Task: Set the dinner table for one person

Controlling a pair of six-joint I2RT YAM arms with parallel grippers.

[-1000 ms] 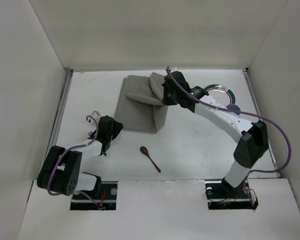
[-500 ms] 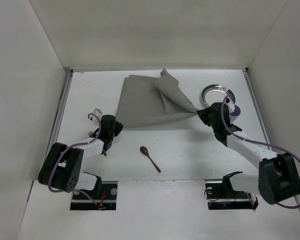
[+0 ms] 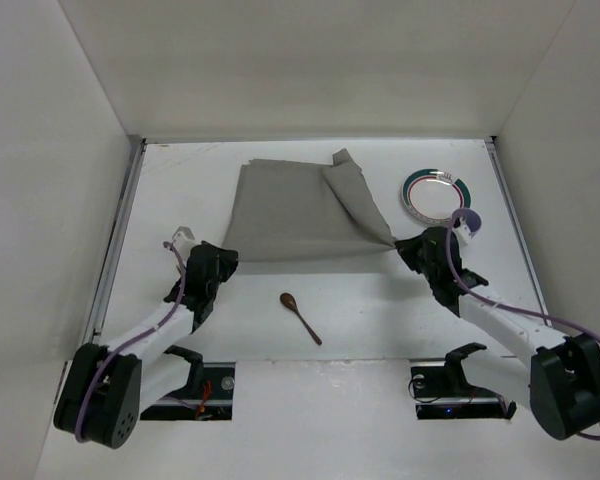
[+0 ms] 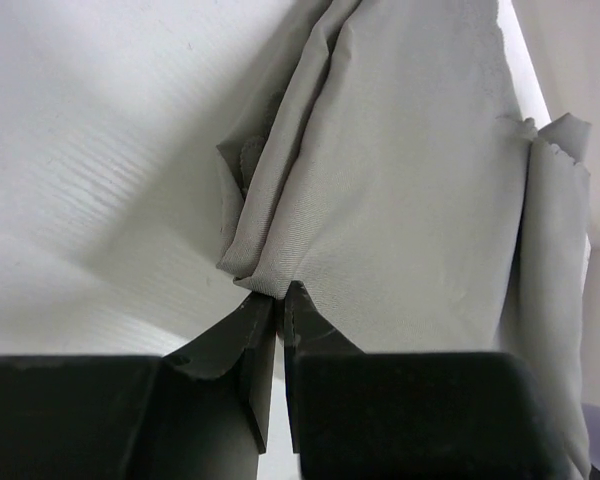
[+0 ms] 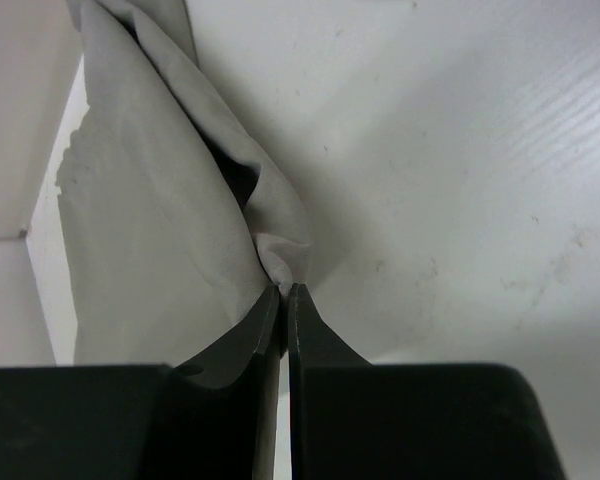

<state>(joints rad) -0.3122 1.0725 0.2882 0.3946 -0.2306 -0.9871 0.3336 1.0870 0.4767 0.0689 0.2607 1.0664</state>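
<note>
We have the table [image 3: 380, 310] under everything: a broad, white, matte top running from the arms' bases at the near edge to the far wall. It is stiff and fixed, with nothing on it to grip. We judge that it only bears things, and that its dull surface will let cloth drag across without skating away.

The grey placemat [image 3: 280, 210] lies in the middle, toward the far edge. Most of it is flat, but its right part is folded up into a ridge. The left gripper [image 4: 278, 290] is pinched closed on the mat's near left corner, and the right gripper [image 5: 285, 288] is closed on its near right corner. Cloth is bunched at the fingertips of each.

We take the mat to be light and limp, so the corners are the places to hold, drawn apart to flatten the fold.

A spoon [image 3: 300, 316] lies by the near edge between the arms. A plate [image 3: 408, 190] sits toward the far right corner.
</note>
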